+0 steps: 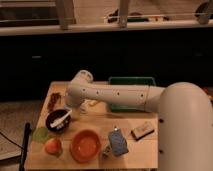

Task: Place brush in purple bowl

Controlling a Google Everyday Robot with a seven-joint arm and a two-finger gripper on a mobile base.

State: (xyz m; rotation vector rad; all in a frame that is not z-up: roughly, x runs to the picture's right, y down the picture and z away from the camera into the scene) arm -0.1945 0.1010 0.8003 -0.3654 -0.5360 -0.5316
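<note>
The purple bowl (57, 120) is small, dark and round, at the table's left side. The white brush (62, 119) lies in it, slanting across the bowl with one end over the right rim. The white arm reaches from the right across the table. Its gripper (71, 106) is at the arm's left end, just above and to the right of the bowl, mostly hidden by the arm's wrist. The larger orange bowl (85, 145) sits near the front, to the right of the purple bowl.
A green tray (131, 81) stands at the back behind the arm. A blue-and-white packet (118, 142) and a pale bar (142, 129) lie front right. An orange fruit (53, 146) and a green disc (41, 133) are front left. A bunch of dark red grapes (54, 101) lies at the back left.
</note>
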